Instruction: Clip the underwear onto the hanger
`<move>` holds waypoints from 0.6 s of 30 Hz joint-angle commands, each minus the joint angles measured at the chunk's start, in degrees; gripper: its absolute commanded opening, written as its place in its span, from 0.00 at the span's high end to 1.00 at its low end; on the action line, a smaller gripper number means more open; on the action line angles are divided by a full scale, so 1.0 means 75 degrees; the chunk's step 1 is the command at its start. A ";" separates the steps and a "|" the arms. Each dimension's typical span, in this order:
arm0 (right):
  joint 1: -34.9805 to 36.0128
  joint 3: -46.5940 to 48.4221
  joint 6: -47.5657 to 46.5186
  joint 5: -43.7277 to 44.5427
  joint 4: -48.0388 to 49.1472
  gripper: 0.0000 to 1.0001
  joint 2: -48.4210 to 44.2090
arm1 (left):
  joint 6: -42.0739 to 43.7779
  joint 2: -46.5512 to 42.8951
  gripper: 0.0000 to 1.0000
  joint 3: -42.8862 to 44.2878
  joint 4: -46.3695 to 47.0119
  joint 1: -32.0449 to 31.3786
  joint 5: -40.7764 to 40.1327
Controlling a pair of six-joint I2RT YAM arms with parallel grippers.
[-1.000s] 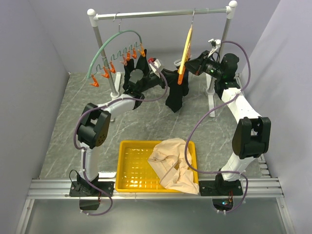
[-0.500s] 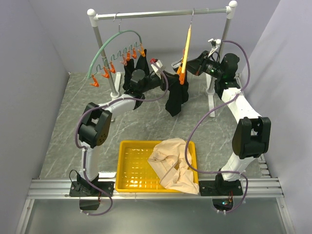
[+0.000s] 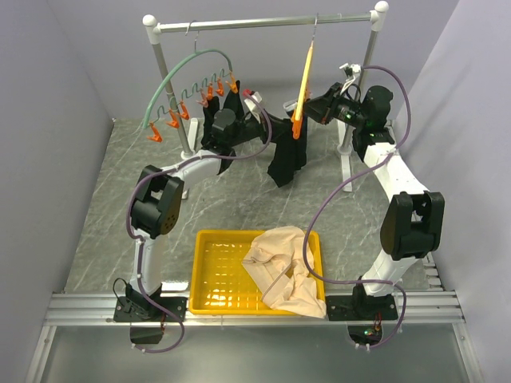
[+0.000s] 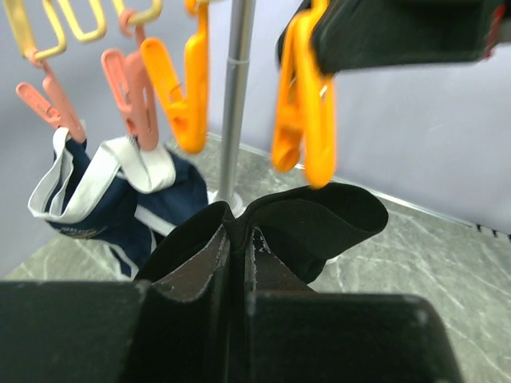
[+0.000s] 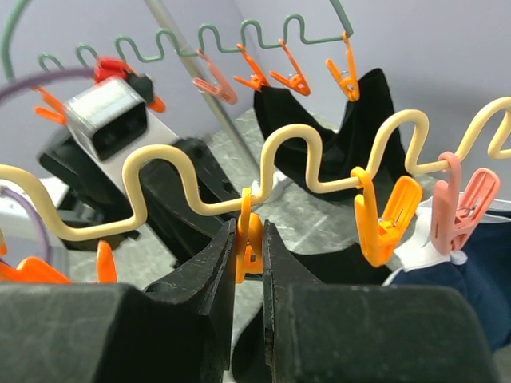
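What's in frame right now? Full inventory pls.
rack: 1, silver, table's back
green hanger: 1, green, rack's left
yellow hanger: 1, pale yellow, rack's right
underwear: 1, black, below yellow hanger
black garment: 1, black, under green hanger
navy garment: 1, navy, white trim, clipped to yellow hanger
tray: 1, yellow, table's near edge
beige garment: 1, beige, over tray's right side
table: 1, grey marble, under everything
left end effector: 1, black, shut on underwear
right end effector: 1, black, shut on yellow hanger's clip
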 commanded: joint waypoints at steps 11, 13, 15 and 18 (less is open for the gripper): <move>0.0024 0.0382 -0.0932 -0.0144 -0.0605 1.00 -0.0225 | -0.0494 0.0016 1.00 0.0762 0.0330 0.0022 0.0491; 0.0036 0.0394 -0.0932 -0.0167 -0.0606 1.00 -0.0213 | -0.0517 0.0028 1.00 0.0832 0.0249 0.0010 0.0514; 0.0024 0.0394 -0.0886 -0.0202 -0.0582 1.00 -0.0202 | -0.0552 0.0063 1.00 0.0949 0.0166 0.0022 0.0538; 0.0013 0.0417 -0.0956 -0.0191 -0.0664 1.00 -0.0202 | -0.0564 0.0051 1.00 0.0973 0.0178 0.0010 0.0526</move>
